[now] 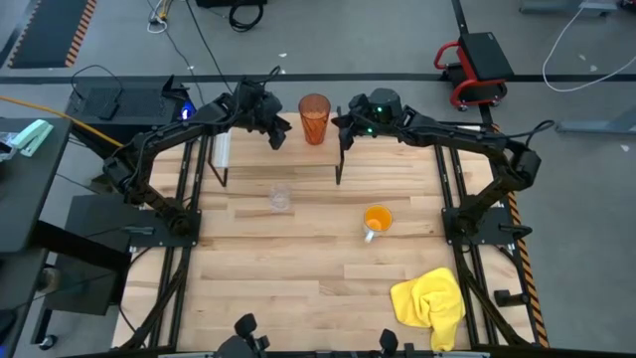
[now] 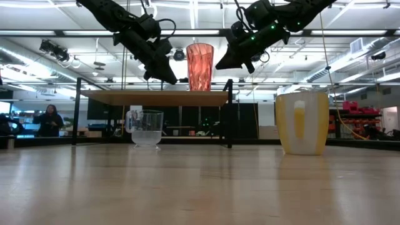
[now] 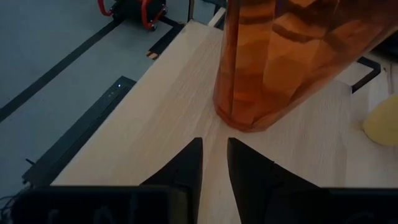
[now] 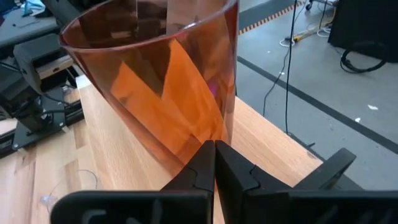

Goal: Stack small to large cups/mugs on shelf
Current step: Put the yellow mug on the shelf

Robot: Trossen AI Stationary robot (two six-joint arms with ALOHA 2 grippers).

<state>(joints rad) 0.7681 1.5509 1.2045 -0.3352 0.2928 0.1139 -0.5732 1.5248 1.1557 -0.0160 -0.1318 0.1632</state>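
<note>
Tumbler on the shelf, smaller cups waiting below.

Shelf [image 1: 278,154] carries the tall tumbler [image 1: 314,118] upright, base for the stack; left pincer [image 1: 279,136], fingers slightly apart, and right pincer [image 1: 343,138], fingers together, flank it empty. Orange mug [image 1: 377,221] and small glass [image 1: 280,198] stand on the counter [image 1: 298,288], likely next.

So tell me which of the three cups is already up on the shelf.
The tall orange-red ribbed tumbler stands on the shelf. The clear glass and the orange mug sit on the tabletop.
</note>
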